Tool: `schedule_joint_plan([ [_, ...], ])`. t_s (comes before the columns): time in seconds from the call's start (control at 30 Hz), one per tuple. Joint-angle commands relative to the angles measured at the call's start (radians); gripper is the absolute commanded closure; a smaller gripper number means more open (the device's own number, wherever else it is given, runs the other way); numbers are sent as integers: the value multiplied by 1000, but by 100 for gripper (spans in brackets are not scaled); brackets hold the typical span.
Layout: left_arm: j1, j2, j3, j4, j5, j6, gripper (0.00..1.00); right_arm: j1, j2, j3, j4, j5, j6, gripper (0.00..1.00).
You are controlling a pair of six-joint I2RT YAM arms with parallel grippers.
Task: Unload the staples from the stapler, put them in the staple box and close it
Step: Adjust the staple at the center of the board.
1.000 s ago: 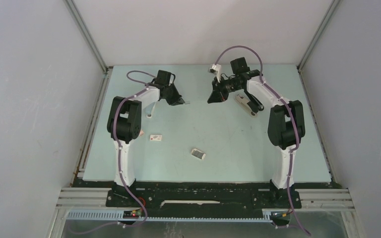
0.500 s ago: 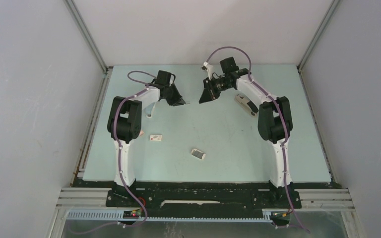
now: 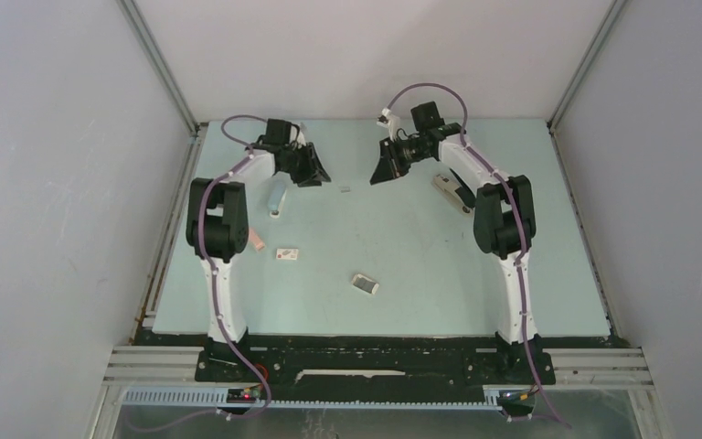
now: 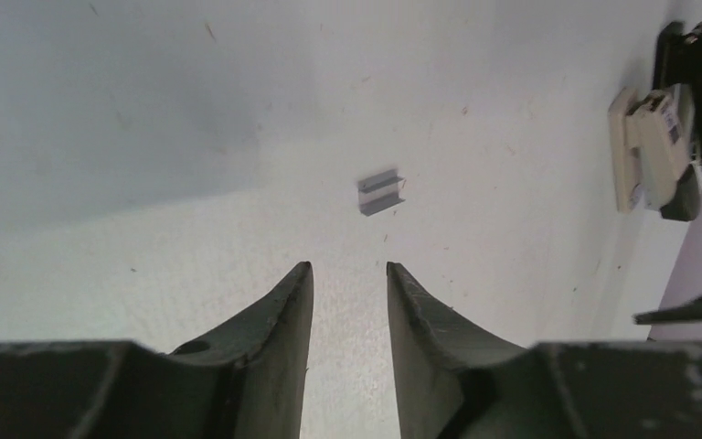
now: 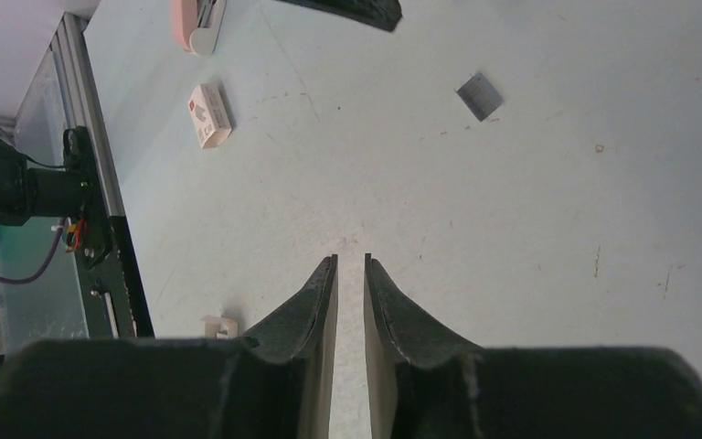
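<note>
Staples: a single short silvery-grey strip, lying flat on the counter in the far middle, touched by nothing. Your left end effector is released. Its two dark fingers stand apart with only bare counter between them. In the left wrist view the strip lies just beyond their tips, slightly to the right of the gap. Your right end effector is all but clenched, with only a thin slit between its fingers, and it grasps nothing. The strip sits well ahead of it and off to one side. From above, you see the strip between the two end effectors, clear of both. Farther out, the beige-and-black stapler lies on the far right of the counter beside your right arm, well apart from the strip. Toward the near side, a small white box rests left of centre and a second white box nearer the middle. A small pink block lies at the left by your left arm.
</note>
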Motion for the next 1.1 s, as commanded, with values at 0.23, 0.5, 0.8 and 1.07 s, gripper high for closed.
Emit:
schedule_joint_plan([
  [0.23,43,192,510,-327,154,171,59,2,92,74,117,-59,254,81],
  [0.5,49,351,712,-405,245,142,63,22,94,45,184,87,447,85],
  [0.8,41,400,719,-348,304,25,73,13,63,-23,270,24,557,87],
  [1.07,21,429,705,-351,281,-6,77,-1,17,-80,320,10,597,89],
])
